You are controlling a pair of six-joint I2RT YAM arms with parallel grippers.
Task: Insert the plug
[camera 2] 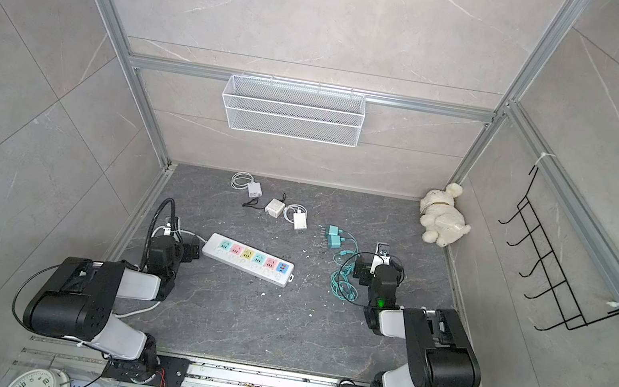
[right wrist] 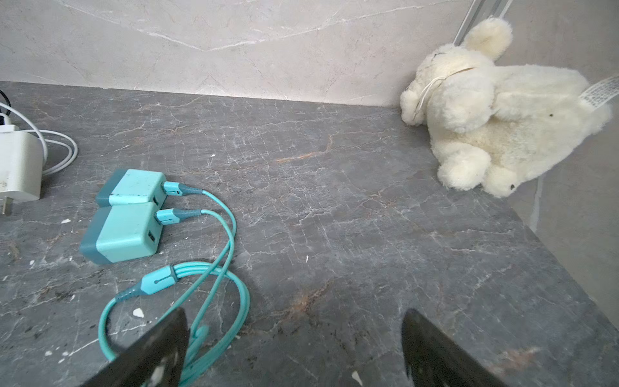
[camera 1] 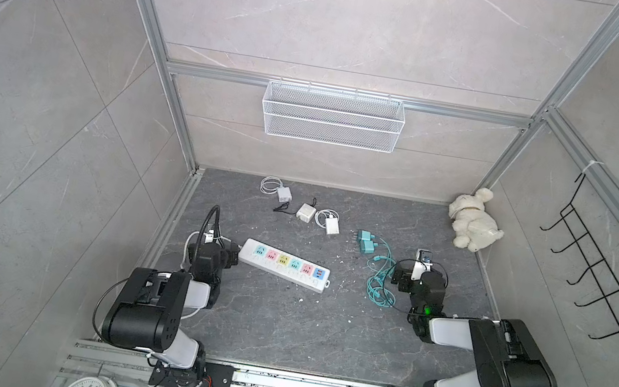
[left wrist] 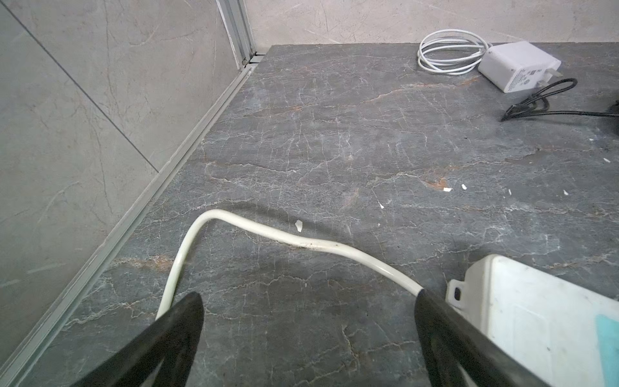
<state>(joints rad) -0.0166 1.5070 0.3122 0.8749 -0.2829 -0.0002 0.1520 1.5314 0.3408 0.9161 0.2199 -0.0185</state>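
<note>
Plugs (camera 1: 366, 242) in teal, two of them, lie on the dark desk (camera 1: 278, 324) in both top views. They sit to the right of the power strip (camera 1: 284, 264) and well apart from it. Their teal cables (camera 1: 382, 282) coil toward the right arm. We count three white chargers (camera 1: 305, 212) behind the strip and a plush rabbit (camera 1: 471, 222) in the far right corner. A wire basket (camera 2: 292, 109) hangs on the back wall, and through its mesh we see only wall tile. The strip lies flat and slightly askew, with its cord end beside the left arm.

From the left wrist we see the left fingers (left wrist: 167, 341) spread wide above the desk, pinching nothing. One of them covers the spot where the white cord (left wrist: 268, 231) meets the end of the strip (left wrist: 536, 318). Farther off lies one white charger (left wrist: 519, 67) beside its coiled cable.

From the right wrist we see the right fingers (right wrist: 432, 355) spread just as wide, pinching nothing. The two plugs (right wrist: 130, 214) lie touching each other, each with a teal cable in its port. A loop of that cable runs under one finger. The rabbit (right wrist: 495, 117) lies against the wall corner.
</note>
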